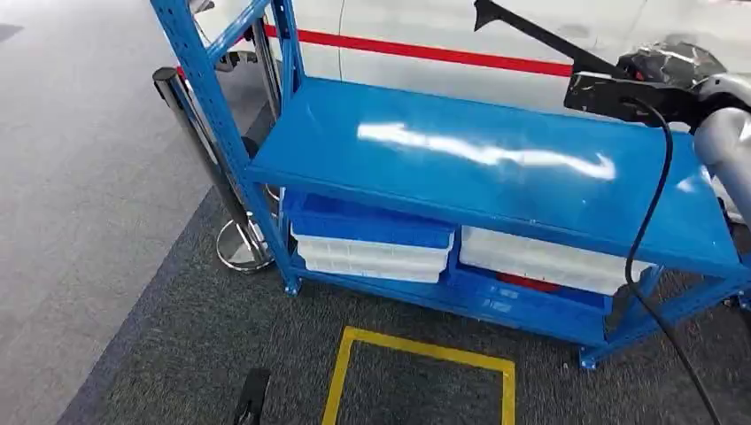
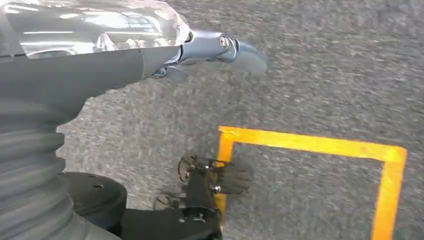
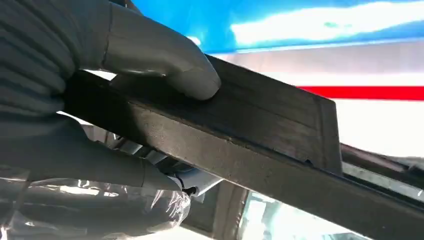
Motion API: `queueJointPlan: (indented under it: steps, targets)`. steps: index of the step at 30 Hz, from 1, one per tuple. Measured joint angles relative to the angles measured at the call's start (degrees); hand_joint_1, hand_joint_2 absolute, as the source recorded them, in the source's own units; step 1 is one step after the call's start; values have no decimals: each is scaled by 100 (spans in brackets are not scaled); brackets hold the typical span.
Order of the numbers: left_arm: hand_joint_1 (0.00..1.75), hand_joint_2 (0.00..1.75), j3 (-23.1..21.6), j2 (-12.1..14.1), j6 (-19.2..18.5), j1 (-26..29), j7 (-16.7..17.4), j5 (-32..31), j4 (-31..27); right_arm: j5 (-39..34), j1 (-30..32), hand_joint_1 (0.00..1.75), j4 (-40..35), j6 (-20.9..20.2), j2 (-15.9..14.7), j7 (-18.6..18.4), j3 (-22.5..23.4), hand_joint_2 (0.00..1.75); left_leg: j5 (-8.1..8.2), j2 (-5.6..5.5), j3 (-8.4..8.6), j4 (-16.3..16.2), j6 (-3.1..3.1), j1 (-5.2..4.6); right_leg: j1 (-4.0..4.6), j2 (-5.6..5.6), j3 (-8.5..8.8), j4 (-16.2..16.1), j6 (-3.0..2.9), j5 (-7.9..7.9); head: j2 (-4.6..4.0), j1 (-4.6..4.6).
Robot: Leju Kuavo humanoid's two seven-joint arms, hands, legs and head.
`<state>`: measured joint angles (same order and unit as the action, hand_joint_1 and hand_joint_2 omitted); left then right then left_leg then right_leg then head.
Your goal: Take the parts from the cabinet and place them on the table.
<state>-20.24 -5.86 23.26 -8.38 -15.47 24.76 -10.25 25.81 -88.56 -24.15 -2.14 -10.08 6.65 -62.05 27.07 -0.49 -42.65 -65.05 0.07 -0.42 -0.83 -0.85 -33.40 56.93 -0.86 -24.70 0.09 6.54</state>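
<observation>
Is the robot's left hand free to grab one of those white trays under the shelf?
Probably not yet. The left hand hangs low over the carpet, holding nothing, and the white trays sit under the blue shelf, so it would have to reach forward and under.

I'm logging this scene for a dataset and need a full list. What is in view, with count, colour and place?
Shelf rack: one, blue, ahead on the carpet.
Trays: several, white, stacked on the lower shelf.
Bin: one, blue, atop the left tray stack.
Floor marking: one, yellow square outline, before the rack.
Barrier posts: at least two, silver, at the left end of the rack.
Long part: one, black, held above the rack's top.
Right robot hand: grips the long part.
Left robot hand: hangs over the carpet, holding nothing.
</observation>
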Motion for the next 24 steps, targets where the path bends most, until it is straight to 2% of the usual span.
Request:
queueJointPlan:
  steps: [1,2,3,4,5,6,7,8,9,11,12,13,14,15,16,17,18,19,20,21,22,23,24]
  targets:
    - [0,175,0,2,0,3,0,2,0,2,23,175,4,0,0,2,0,175,273,7,-96,-426,-40,40,0,-6,-70,2,1,55,2,-2]
    - [0,175,0,7,0,6,0,2,0,2,48,175,9,0,0,-4,0,175,428,9,-154,-804,-83,71,0,-8,-137,7,9,110,0,0]
    - [0,175,0,7,-2,9,-2,0,0,2,82,175,15,0,0,7,0,175,406,13,-149,-1065,-114,102,-8,-8,-213,17,24,167,0,-2]
    - [0,175,0,7,-4,10,-4,0,0,2,119,175,15,0,0,6,0,175,229,15,-51,-1088,-143,129,-22,-6,-290,31,44,221,2,0]
    - [0,175,0,7,-7,9,-13,-4,0,2,151,175,17,0,0,7,0,175,12,16,162,-877,-166,150,-38,-4,-367,55,75,267,0,0]
    - [0,175,-2,7,-7,7,-17,-4,0,2,164,175,24,2,-2,6,0,175,-152,19,476,-457,-182,167,-60,-1,-435,88,110,302,2,-2]
    - [0,175,-2,7,-7,6,-17,-4,0,0,166,175,26,2,-2,6,0,175,-172,21,830,31,-188,181,-70,-1,-489,136,145,327,0,0]
    - [0,175,-2,4,-5,0,-17,-6,0,2,164,175,26,2,-4,6,2,175,78,19,1124,443,-192,170,-60,-1,-551,161,178,346,2,0]
    - [0,175,-4,4,4,-2,-17,-9,0,2,165,175,33,2,-20,7,2,175,132,-16,1186,645,-102,128,-56,-6,-569,175,225,390,0,-4]
    - [0,175,-7,9,55,7,-13,-11,0,-2,167,175,44,-7,-22,15,2,175,59,-15,1093,601,-33,95,-59,0,-586,109,311,522,2,2]
    - [0,175,-7,9,70,9,-13,-9,0,-2,176,175,52,-20,-22,15,2,175,-3,-8,1069,632,33,104,-59,7,-598,95,356,571,2,0]
    - [0,175,-9,2,77,5,-15,-9,0,-2,186,175,68,-33,-26,17,2,175,-84,18,1039,682,107,147,-105,25,-641,134,376,476,0,-2]
    - [0,175,-9,2,79,-4,-15,-7,0,-7,183,175,81,-42,-31,22,2,175,-150,18,981,694,160,136,-83,30,-725,311,377,194,2,-2]
    - [0,175,-9,2,79,-5,-20,-7,0,-9,182,175,87,-44,-31,33,2,175,-212,22,903,693,192,127,-88,40,-859,733,377,-183,2,0]
    - [0,175,-9,2,79,-3,-22,-7,0,-9,184,175,90,-46,-31,33,2,175,-263,22,837,689,206,118,-83,51,-993,1201,389,-477,2,-2]
    - [0,175,-9,2,74,0,-24,-7,0,-9,195,175,101,-50,-31,39,2,175,-323,21,758,687,217,102,-84,62,-1108,1682,399,-694,0,-2]
    - [0,175,-9,2,66,3,-22,-7,0,-9,206,175,107,-57,-28,39,2,175,-375,21,689,680,216,92,-83,63,-1135,1946,400,-734,0,-2]
    - [0,175,-9,2,61,3,-22,-7,0,-9,217,175,116,-61,-28,39,0,175,-426,20,616,671,214,84,-82,63,-1059,1979,394,-635,2,-2]
    - [0,175,-9,2,50,2,-22,-11,0,-9,222,175,120,-63,-28,39,0,175,-475,19,546,661,206,77,-80,64,-866,1787,376,-445,0,-2]
    - [0,175,-11,0,41,1,-20,-17,0,-9,221,175,127,-63,-28,41,0,175,-517,16,485,652,192,69,-72,64,-584,1420,348,-260,0,-2]
    - [0,175,-15,-2,31,-1,-15,-17,0,-9,216,175,127,-61,-26,46,0,175,-557,13,444,641,177,64,-52,71,-190,875,298,-147,2,-2]
    - [0,175,-22,-13,11,-1,-11,-22,0,-9,211,175,125,-59,-26,48,0,175,-591,15,403,639,156,63,-25,89,100,417,231,-283,2,-2]
    - [0,175,-31,-15,-11,-8,2,-26,0,-9,209,175,125,-57,-22,52,0,175,-638,18,382,637,123,43,3,84,261,112,235,-374,2,0]
